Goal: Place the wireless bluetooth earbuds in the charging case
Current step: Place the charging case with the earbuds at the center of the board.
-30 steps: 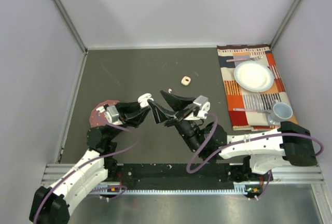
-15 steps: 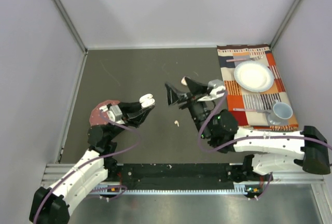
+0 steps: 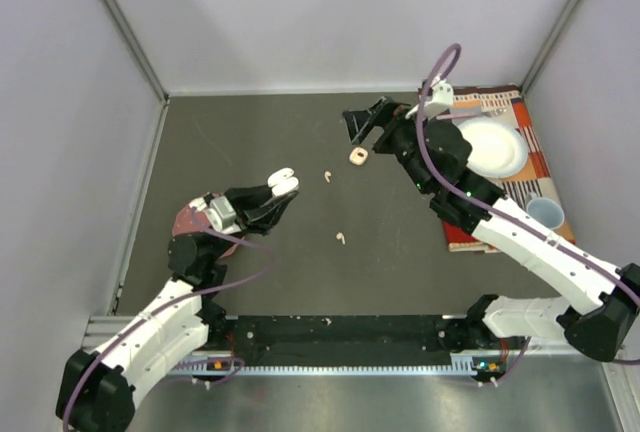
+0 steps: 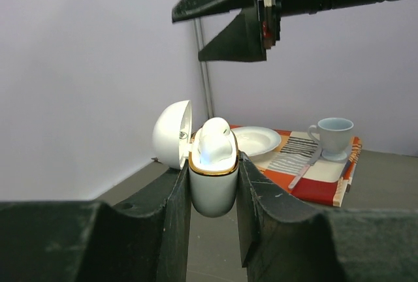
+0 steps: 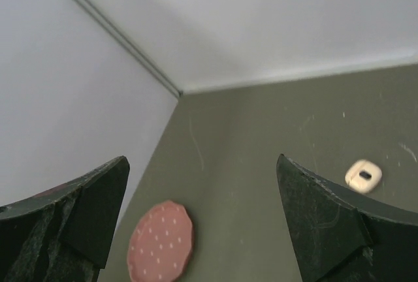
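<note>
L gripper [image 4: 213,194] clamps small white charging case w/ gold rim [image 4: 212,184] upright btwn its fingers, lid [image 4: 171,135] swung open, white empty wells [image 4: 214,140] showing in its mouth. R gripper [image 3: 368,124], jaws spread wide & empty, hangs over far ctr of grey table [image 3: 250,142], just beside small peach square case [image 3: 358,156]. Tiny pale stemmed earbud [image 3: 327,175] lies loose near peach case; second loose earbud [image 3: 341,238] lies nearer arm bases. Red dotted round coaster [image 5: 160,239] at L; striped placemat [image 3: 515,190] w/ white plate [image 3: 490,147] & pale-blue cup [image 3: 545,214] at R.
</note>
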{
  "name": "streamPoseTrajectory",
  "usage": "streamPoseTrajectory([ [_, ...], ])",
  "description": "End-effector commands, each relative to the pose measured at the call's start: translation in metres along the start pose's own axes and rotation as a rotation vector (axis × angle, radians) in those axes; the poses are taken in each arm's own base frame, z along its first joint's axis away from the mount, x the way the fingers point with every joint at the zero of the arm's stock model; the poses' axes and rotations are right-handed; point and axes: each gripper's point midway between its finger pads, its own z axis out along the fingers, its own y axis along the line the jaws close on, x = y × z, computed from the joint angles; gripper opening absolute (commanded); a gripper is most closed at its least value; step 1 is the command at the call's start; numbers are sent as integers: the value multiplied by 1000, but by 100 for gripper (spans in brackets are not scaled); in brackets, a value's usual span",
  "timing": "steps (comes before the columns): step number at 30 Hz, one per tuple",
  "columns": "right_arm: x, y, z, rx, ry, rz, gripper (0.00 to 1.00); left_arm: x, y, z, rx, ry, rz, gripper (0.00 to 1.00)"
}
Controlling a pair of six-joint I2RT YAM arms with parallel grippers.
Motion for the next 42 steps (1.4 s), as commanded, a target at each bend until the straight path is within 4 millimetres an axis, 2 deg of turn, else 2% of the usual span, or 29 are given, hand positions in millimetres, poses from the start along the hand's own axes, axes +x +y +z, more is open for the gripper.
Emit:
streamPoseTrajectory([
  [1, 55, -12, -15, -37, 250, -9, 95, -8, 0, -13, -43, -114, 14, 0],
  [2, 66, -21, -20, -27, 271, -18, 95, -8, 3, -18, -71, -131, 20, 0],
  [5, 71, -25, -30, -56, 292, -53, 96, 14, 3, -27, -89, -70, 12, 0],
  [6, 72, -24, -31, -67, 301, -68, 96, 14, 2, -27, -83, -64, 10, 0],
  [10, 70, -14, -28, -93, 337, -75, 97, 8, -8, -16, -1, -60, 9, 0],
  [13, 73, 2, -26, -169, 358, -51, 97, 5, -15, -10, 49, -69, -26, 0],
  [16, 82, 14, -28, -235, 392, -11, 97, 0, -22, -7, 93, -98, -64, 0],
  [19, 94, 21, -30, -287, 423, 18, 97, -1, -30, -4, 150, -108, -104, 0],
  [27, 101, 29, -31, -334, 430, 94, 98, -3, -46, -1, 244, -100, -138, 0],
  [33, 115, 43, -32, -412, 502, 76, 99, 0, -50, 2, 262, -70, -150, 0],
  [37, 114, 55, -34, -435, 508, 36, 99, -3, -49, 6, 264, -71, -144, 0],
  [42, 119, 57, -30, -415, 505, -4, 99, -1, -48, 9, 264, -57, -145, 0],
])
